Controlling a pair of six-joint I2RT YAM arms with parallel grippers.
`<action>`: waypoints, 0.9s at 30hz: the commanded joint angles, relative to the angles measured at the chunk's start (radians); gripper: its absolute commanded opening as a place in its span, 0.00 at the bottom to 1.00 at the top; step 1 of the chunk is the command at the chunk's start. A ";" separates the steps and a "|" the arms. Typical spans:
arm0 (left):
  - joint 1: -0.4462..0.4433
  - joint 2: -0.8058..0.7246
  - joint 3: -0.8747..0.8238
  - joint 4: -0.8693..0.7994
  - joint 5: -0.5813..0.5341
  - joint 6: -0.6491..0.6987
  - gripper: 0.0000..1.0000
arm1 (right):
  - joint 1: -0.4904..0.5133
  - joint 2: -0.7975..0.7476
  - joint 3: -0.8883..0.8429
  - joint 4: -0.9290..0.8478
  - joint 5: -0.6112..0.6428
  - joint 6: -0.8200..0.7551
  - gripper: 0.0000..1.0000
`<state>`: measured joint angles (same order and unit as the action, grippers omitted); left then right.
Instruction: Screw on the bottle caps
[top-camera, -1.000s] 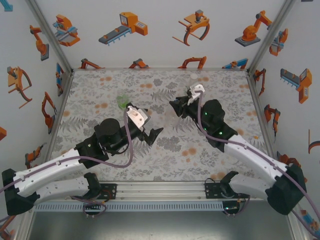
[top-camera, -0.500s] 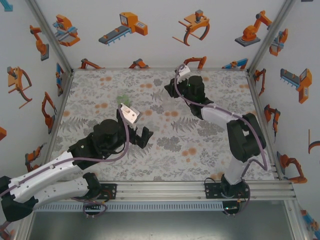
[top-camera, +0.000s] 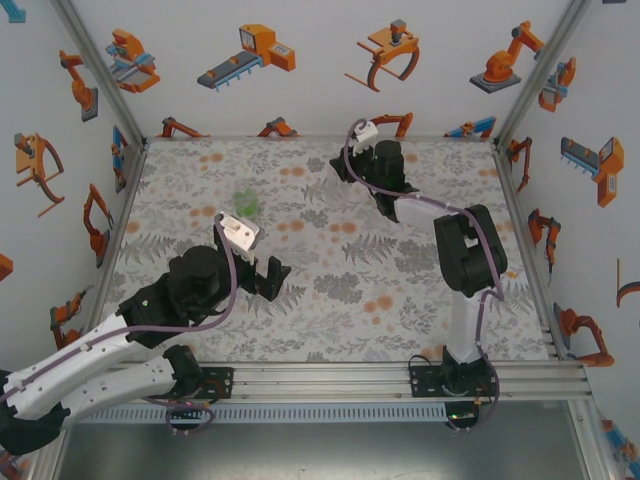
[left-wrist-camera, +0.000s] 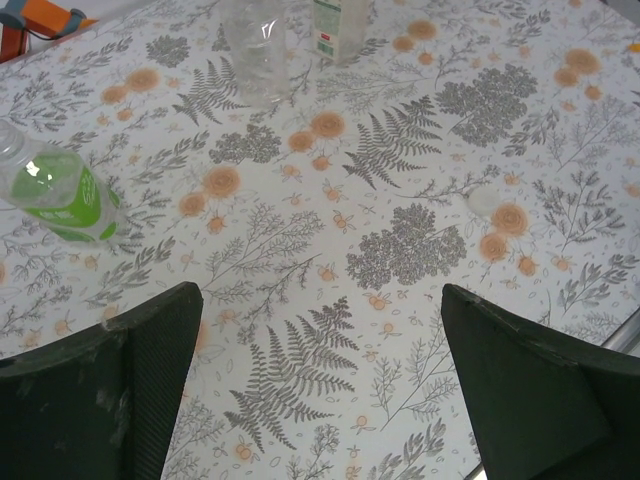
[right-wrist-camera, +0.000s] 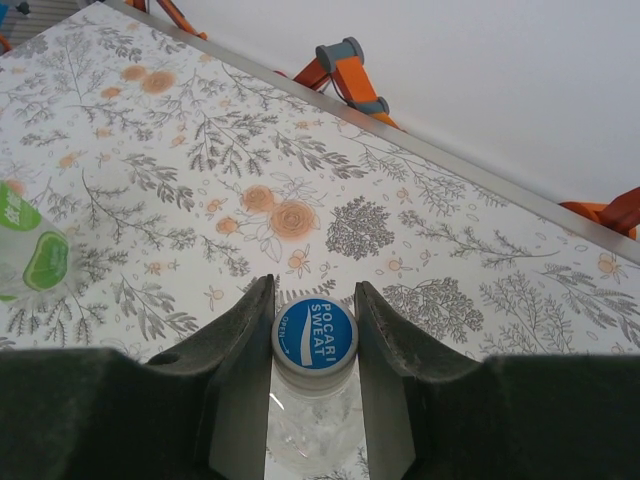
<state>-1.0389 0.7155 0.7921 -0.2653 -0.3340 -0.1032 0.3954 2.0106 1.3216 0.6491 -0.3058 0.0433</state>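
Now the right gripper (right-wrist-camera: 313, 300) is closed on the blue cap (right-wrist-camera: 314, 332) of a clear bottle (right-wrist-camera: 305, 430), near the far edge of the table (top-camera: 400, 300). The left gripper (left-wrist-camera: 320, 300) stands wide and empty above the table's middle. The green bottle (left-wrist-camera: 55, 190) is beyond it, and a white cap (left-wrist-camera: 483, 200) is on its right.

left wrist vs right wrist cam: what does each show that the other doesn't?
Left wrist, not right: open left fingers, a pale-labelled bottle, a small pale disc, likely a loose cap. Right wrist, not left: right fingers shut on a blue-printed cap. Both: green-labelled bottle, floral tabletop, probably the clear bottle under that cap.
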 joint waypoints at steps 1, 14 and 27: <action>0.009 -0.013 -0.012 -0.021 -0.017 -0.019 0.96 | -0.003 0.014 0.031 0.033 -0.007 -0.035 0.00; 0.016 -0.007 -0.009 -0.021 -0.014 -0.024 0.97 | -0.003 -0.004 0.037 0.021 -0.040 -0.041 0.46; 0.040 -0.004 0.017 -0.037 -0.032 -0.027 0.97 | -0.003 -0.090 0.057 -0.042 -0.065 -0.056 0.55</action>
<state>-1.0119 0.7139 0.7902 -0.2974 -0.3450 -0.1207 0.3950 1.9900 1.3407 0.6151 -0.3485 0.0025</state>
